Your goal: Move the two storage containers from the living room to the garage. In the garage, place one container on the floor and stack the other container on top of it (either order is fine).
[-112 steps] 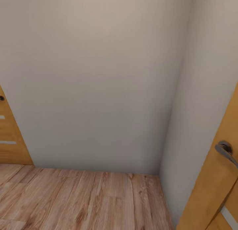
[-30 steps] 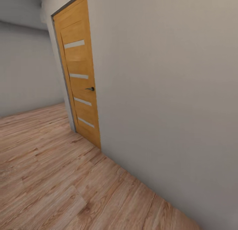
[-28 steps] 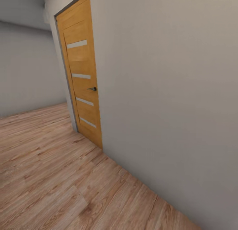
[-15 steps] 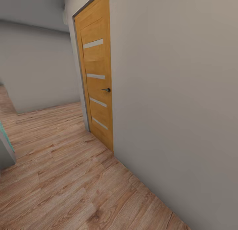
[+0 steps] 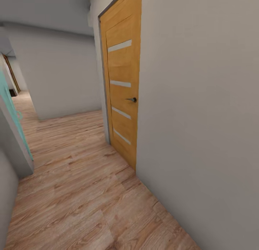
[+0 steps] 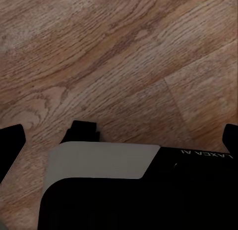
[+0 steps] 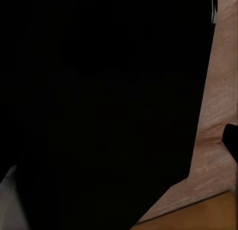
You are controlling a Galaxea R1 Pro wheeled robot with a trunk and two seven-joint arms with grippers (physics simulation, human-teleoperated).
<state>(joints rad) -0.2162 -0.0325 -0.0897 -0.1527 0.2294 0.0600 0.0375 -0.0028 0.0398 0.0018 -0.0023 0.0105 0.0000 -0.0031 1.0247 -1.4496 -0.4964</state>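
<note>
While the head camera looks down a hallway, a wooden door stands shut in the pale grey wall. The door is orange-brown and has four thin glass strips across it. A small dark handle sticks out near the door's right edge, about halfway up. A light wood floor runs from the foot of the door toward the camera and also away past the door, where the hallway turns behind another grey wall. Far to the left of the door, a blue-green panel leans along the edge of a grey wall.

In the left wrist view, the left gripper hangs over the same wood floor. The dark tip of one finger sits at one side and the other tip sits far off at the other side, so the fingers are spread wide with nothing between them. A black and grey part of the robot lies under them.

In the right wrist view, a big black shape blocks most of the picture. Beside it is a strip of wood floor and a bit of orange-brown wood. I cannot tell how the right gripper's fingers stand.

I cannot tell where the two bins are.
</note>
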